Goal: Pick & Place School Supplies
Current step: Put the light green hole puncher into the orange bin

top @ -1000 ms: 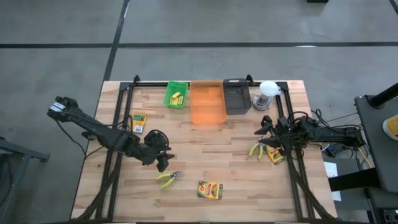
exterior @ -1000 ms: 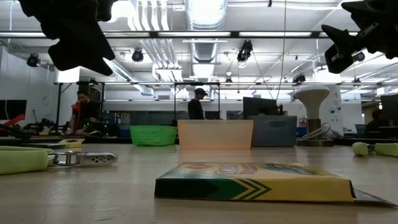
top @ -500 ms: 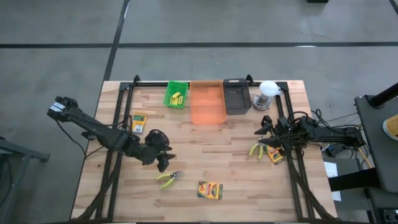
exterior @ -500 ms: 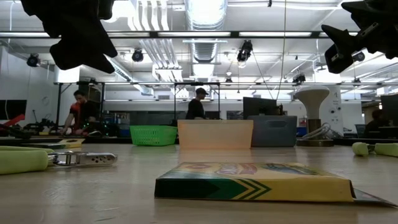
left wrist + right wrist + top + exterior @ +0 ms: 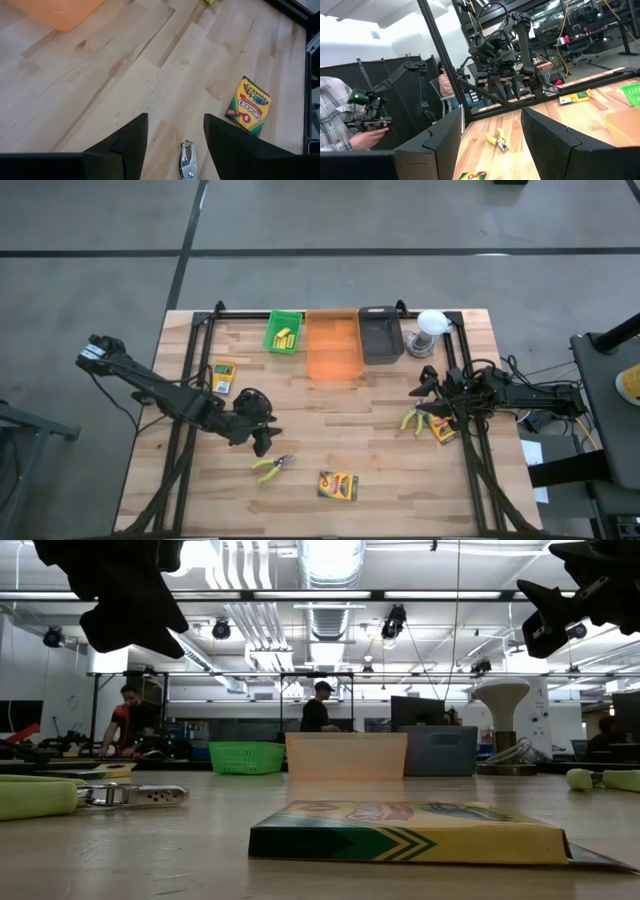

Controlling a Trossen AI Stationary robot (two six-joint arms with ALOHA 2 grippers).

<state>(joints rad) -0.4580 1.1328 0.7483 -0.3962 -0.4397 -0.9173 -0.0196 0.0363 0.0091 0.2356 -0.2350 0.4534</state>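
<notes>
The left gripper (image 5: pixel 262 444) hovers, jaws parted and empty, well above the wooden table near yellow-handled pliers (image 5: pixel 271 467); a crayon box (image 5: pixel 338 485) lies nearby. At the table's right edge the right gripper (image 5: pixel 424 393) waits, jaws apart and holding nothing, beside a second pair of pliers (image 5: pixel 410 420) and another box (image 5: pixel 443 429). A third box (image 5: pixel 223 374) lies at left. Yellow blocks (image 5: pixel 285 335) sit in the green tray (image 5: pixel 273 340), next to the orange tray (image 5: pixel 334 346) and black tray (image 5: pixel 380 335).
</notes>
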